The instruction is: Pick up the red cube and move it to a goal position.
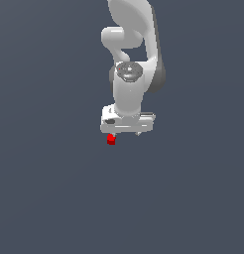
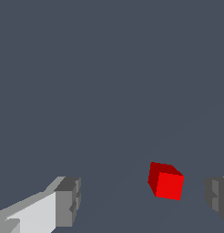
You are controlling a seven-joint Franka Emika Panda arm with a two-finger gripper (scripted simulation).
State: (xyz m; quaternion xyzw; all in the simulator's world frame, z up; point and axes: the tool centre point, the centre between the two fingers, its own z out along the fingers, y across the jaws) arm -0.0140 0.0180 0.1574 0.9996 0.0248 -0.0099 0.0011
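The red cube (image 1: 111, 140) is a tiny bright red cube on the dark grey floor, just below the white gripper (image 1: 125, 134) in the exterior view, toward that view's left side of the hand. In the wrist view the red cube (image 2: 166, 181) sits between the two grey fingertips (image 2: 68, 201), nearer one finger than the other. The jaws stand wide apart, so the gripper (image 2: 143, 200) is open and touches nothing. The fingers are mostly hidden under the hand in the exterior view.
The white arm (image 1: 131, 59) rises above the gripper toward the top of the exterior view. A plain dark grey floor (image 1: 54, 188) surrounds everything.
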